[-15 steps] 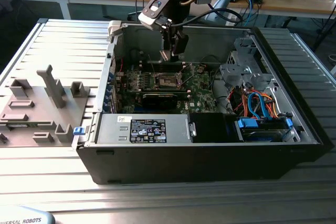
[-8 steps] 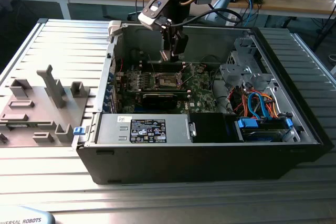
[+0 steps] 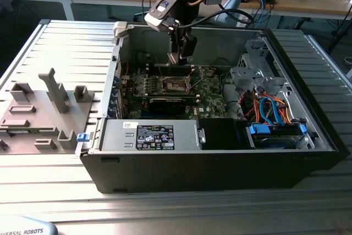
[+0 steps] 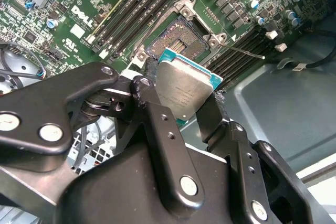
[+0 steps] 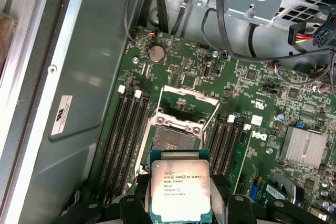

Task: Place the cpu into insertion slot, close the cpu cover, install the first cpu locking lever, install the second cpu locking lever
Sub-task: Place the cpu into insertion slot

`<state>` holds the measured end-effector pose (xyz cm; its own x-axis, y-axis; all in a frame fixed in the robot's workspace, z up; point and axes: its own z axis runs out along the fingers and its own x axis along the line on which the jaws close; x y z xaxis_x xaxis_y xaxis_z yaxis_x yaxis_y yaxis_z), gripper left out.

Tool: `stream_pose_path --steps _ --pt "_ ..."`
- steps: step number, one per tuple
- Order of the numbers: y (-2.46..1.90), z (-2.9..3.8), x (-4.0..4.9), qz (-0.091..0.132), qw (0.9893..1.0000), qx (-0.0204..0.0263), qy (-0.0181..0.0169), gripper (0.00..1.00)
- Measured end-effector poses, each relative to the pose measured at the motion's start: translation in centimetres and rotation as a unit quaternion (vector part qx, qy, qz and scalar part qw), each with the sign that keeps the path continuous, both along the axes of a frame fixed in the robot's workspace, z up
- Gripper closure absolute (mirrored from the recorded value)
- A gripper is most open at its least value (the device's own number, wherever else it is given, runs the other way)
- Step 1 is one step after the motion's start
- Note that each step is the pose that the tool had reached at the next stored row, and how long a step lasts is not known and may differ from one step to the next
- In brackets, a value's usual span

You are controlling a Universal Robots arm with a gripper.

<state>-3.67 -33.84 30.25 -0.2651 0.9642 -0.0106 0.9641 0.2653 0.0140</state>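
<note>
My gripper is shut on the cpu, a flat square chip with a silver-grey top, pinched at two opposite edges by the black fingers. In the first wrist view the cpu hangs above the green board, close beside the insertion slot, a dark square socket that stands uncovered. The cpu cover is swung up at the slot's far edge. A thin locking lever stands raised next to the slot. In the exterior view the gripper hovers inside the open computer case over the slot.
Rows of long memory slots flank the socket on both sides. A finned heat sink, a metal drive cage, cables, a black card and the power supply crowd the case. A grey fixture tray lies at the exterior view's left.
</note>
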Motion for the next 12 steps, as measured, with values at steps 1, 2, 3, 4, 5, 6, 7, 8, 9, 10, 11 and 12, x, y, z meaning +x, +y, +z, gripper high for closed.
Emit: stream_pose_path --steps 1,2,3,4,5,6,7,8,9,10,11,12 --pt "0.00 0.00 0.00 0.000 1.0000 0.0000 0.0000 0.46" --pt "0.00 -0.01 0.00 -0.001 1.0000 0.0000 0.0000 0.46" --pt "0.00 -0.01 0.00 -0.001 1.0000 0.0000 0.0000 0.46" --pt "0.00 -0.01 0.00 -0.002 1.0000 0.0000 0.0000 0.46" --pt "0.00 -0.01 0.00 -0.002 1.0000 0.0000 0.0000 0.46" --pt "0.00 -0.01 0.00 -0.003 1.0000 0.0000 0.0000 0.46" --pt "0.00 -0.01 0.00 -0.003 1.0000 0.0000 0.0000 0.46" --pt "0.00 -0.01 0.00 -0.004 1.0000 0.0000 0.0000 0.46" --pt "0.00 -0.01 0.00 -0.004 1.0000 0.0000 0.0000 0.46" --pt "0.00 -0.01 0.00 -0.004 1.0000 0.0000 0.0000 0.46" --pt "0.00 -0.02 0.00 -0.005 1.0000 0.0000 0.0000 0.46" --pt "0.00 -0.02 0.00 -0.005 1.0000 0.0000 0.0000 0.46"
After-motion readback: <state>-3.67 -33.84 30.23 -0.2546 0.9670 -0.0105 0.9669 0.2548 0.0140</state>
